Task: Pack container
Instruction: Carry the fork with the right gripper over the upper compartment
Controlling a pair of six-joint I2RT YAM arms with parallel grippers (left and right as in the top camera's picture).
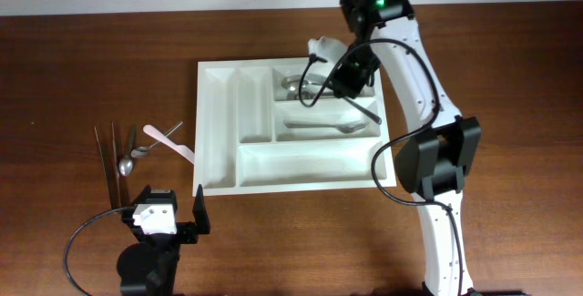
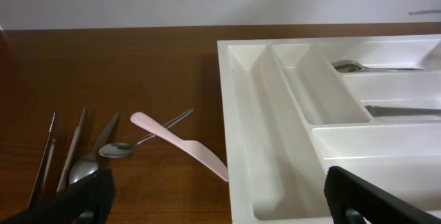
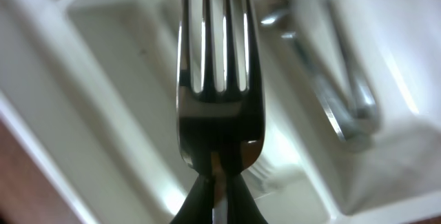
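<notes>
overhead showed the right pincer (image 1: 351,76) clamped on a silver metal fork (image 3: 219,114) above the upper right compartments of the large white rectangular plastic cutlery tray (image 1: 219,132) on the worktop (image 1: 73,77); the fork's axis lay skewed to theirs. left pincer (image 1: 169,214) gaped, farther off.

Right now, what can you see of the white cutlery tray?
The container is a white, glossy plastic tray lying flat on the brown table. It has two narrow compartments at left, two short ones stacked upper right, one long one along the near edge. Metal cutlery lies in both upper-right ones; the rest look bare. The right gripper holds a fork above it.
</notes>
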